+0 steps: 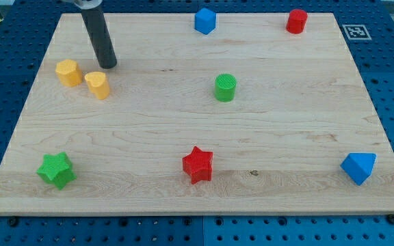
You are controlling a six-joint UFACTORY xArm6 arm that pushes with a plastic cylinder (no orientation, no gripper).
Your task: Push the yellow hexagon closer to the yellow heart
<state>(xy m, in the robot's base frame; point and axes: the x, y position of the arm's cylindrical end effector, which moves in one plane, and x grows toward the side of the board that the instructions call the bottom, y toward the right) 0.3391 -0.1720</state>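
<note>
The yellow hexagon lies near the view's left edge of the wooden board. The yellow heart sits just to its lower right, a small gap apart. My tip rests on the board just above the heart and to the right of the hexagon, touching neither. The dark rod rises from it toward the view's top left.
A blue block and a red cylinder lie at the view's top. A green cylinder is in the middle. A green star, red star and blue triangular block line the bottom. The board's left edge is close to the hexagon.
</note>
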